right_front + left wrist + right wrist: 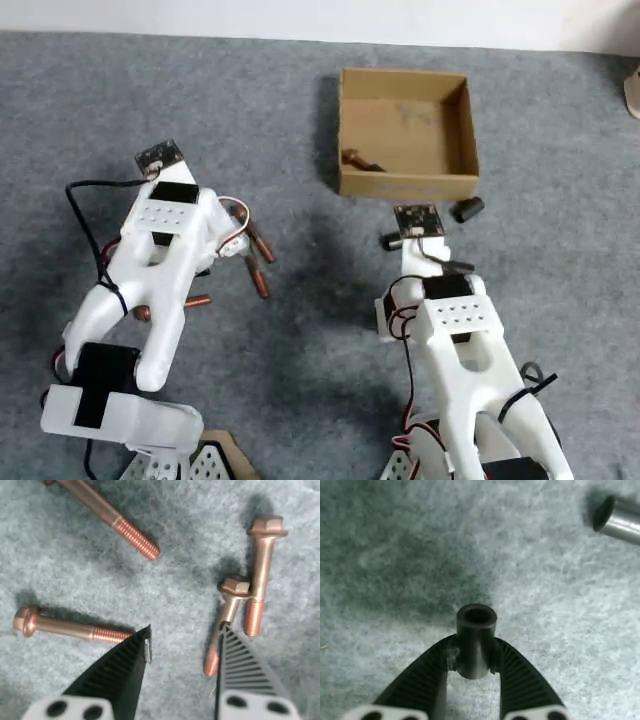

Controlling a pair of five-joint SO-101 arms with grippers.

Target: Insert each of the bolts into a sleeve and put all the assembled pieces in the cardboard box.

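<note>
Right end effector (475, 656): clenched on the black sleeve (476, 632), bore clear; hold it steady.
Left end effector (184, 639): released above the tabletop (65, 585); centre over the shank of the nearest bolt (227, 612), clear of the neighbouring bolt (261, 575).
Cardboard box (405, 186): farther off, one assembled piece (360, 160) inside.

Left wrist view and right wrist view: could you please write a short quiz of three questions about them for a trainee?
1. True or false: the right gripper is shut on a sleeve.
2. How many bolts lie on the carpet in the left wrist view? A) two B) four C) six
3. Fill in the missing word: the left gripper is ____ and holds nothing.

Key: 1 true; 2 B; 3 open.
</note>
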